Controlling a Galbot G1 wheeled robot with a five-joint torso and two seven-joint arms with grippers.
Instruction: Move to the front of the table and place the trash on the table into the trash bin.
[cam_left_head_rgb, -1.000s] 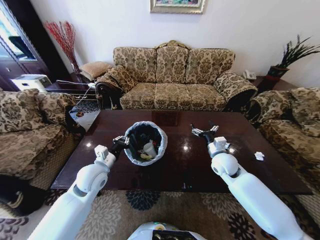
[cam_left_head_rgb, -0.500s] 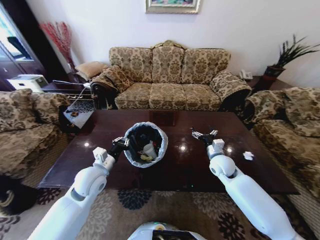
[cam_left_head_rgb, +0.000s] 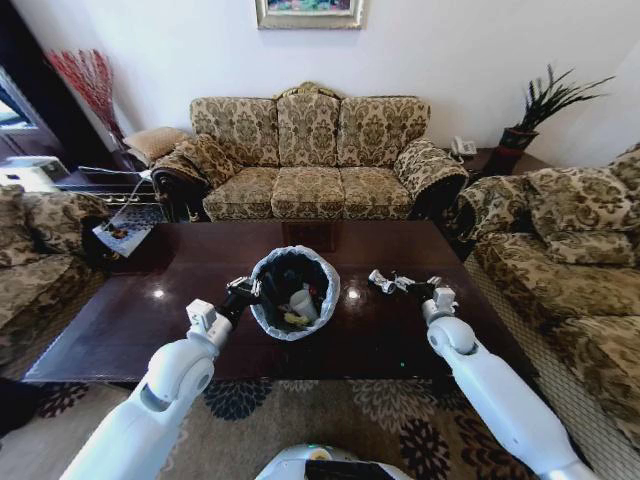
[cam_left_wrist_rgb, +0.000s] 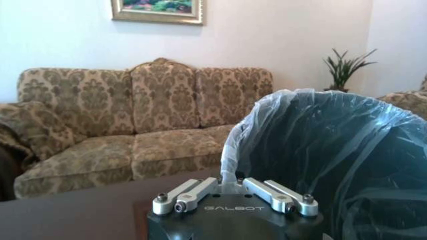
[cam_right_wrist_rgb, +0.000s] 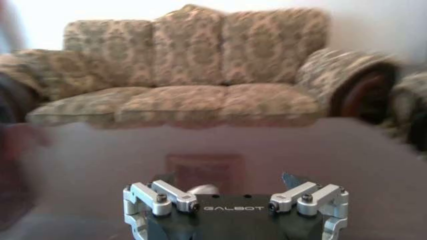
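While our left gripper (cam_left_head_rgb: 243, 289) pinches the rim of the bin (cam_left_head_rgb: 292, 291), which sits mid-table (cam_left_head_rgb: 120, 330) with scraps (cam_left_head_rgb: 299, 303) inside, our right gripper (cam_left_head_rgb: 392, 282) hovers beside it over the wood, fingers spread with a white scrap between them. We judge that the base should settle before we reach, and that the bin should be kept steady and upright.

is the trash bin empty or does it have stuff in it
Not empty. The head view shows the trash bin holding a white piece and a yellowish scrap against its clear liner.
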